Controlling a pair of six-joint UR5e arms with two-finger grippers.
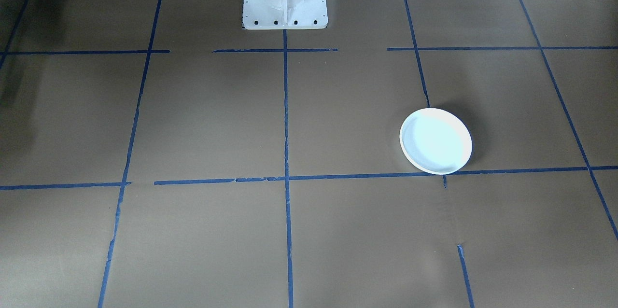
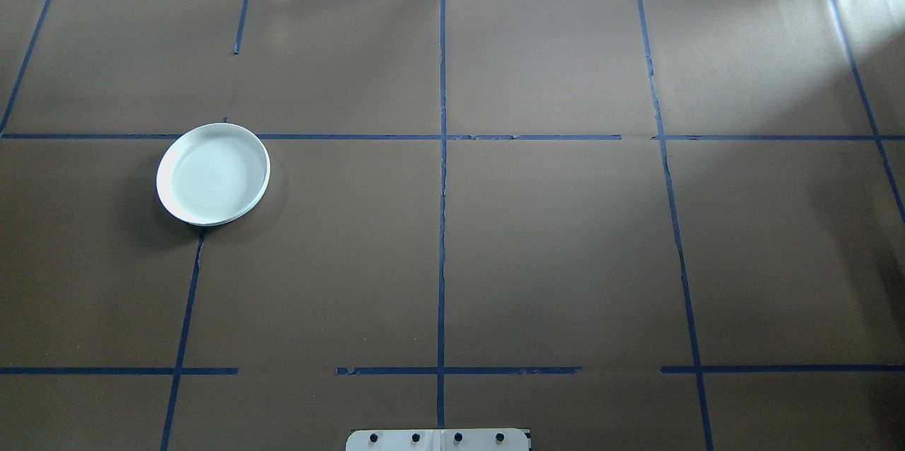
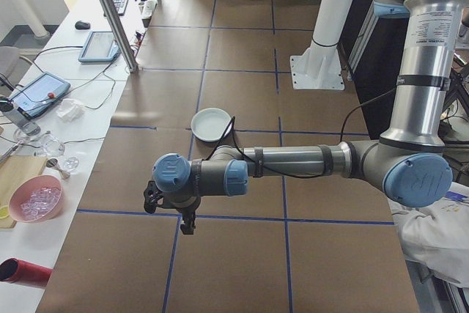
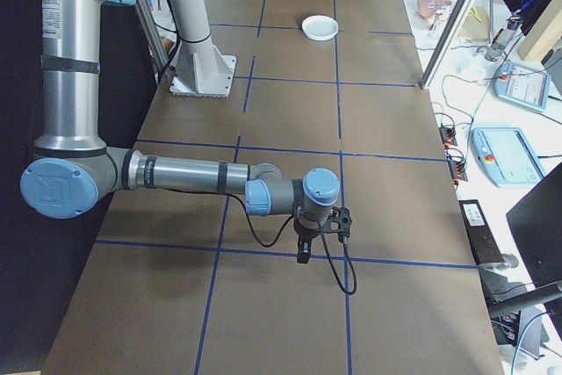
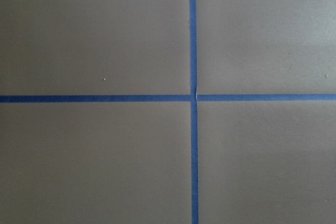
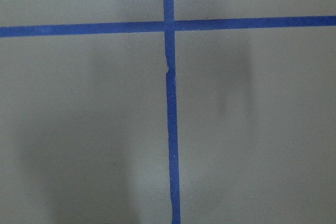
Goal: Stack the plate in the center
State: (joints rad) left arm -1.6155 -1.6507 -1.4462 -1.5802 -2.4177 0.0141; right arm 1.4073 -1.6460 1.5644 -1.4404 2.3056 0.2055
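Over on the robot's left half of the table (image 2: 551,246), the plate (image 2: 213,173) sat alone, straddling a crossing of the blue tape lines (image 2: 442,225), well apart from the centre line. In the overhead view its rim looked doubled along the near edge, so you may have had more than one plate nested there; I could not say for sure.

Neither arm was over the middle of the table. The left gripper (image 3: 187,223) hung over the table's left end, nose down, above a tape crossing; the right gripper (image 4: 304,252) did the same at the far right end. Both showed only in the side views, so I could not tell whether their claws were spread or pressed together. Each wrist camera showed only brown paper and a blue cross, no fingers, no plate.

So by my reading you stood at the very start: nothing grasped, nothing in the centre, the reach not yet begun. No second plate showed anywhere on the table, so what it was to be stacked on was unclear.

Your next move, I judged, belonged to the left arm, as the plate lay on its side. You would have needed to swing it in over the plate, claw spread, come down at the rim, since a shallow plate lying flat offers little else to pinch, then carry it to the middle crossing.
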